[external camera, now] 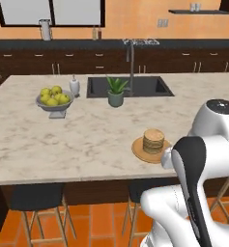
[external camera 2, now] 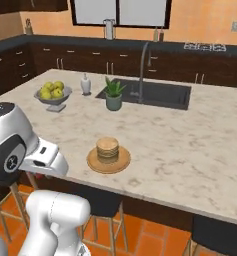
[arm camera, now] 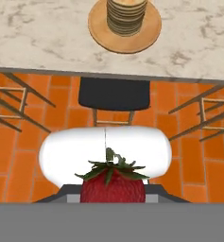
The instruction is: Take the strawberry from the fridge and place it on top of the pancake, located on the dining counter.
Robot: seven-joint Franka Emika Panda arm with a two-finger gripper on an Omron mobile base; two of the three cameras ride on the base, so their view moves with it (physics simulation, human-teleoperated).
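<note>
In the hand view, the bright red strawberry [arm camera: 112,185] with its green leaves sits at the bottom, and my gripper [arm camera: 112,197] is shut on it. It hangs over the orange floor, short of the front edge of the beige marbled dining counter [arm camera: 38,38]. The pancake [arm camera: 126,15] stack stands on a tan plate [arm camera: 98,29] near that edge, ahead of the gripper. From the base, the pancake [external camera: 153,141] [external camera 2: 108,149] sits close to my arm. The fridge is out of view.
A bowl of yellow-green fruit [external camera: 54,99] [external camera 2: 53,93], a white bottle [external camera: 74,87], a potted plant [external camera: 116,91] [external camera 2: 113,95] and a dark sink [external camera: 145,87] with a curved tap [external camera: 131,62] stand farther back. Black stools [external camera: 38,200] [arm camera: 114,93] are tucked under the counter's front.
</note>
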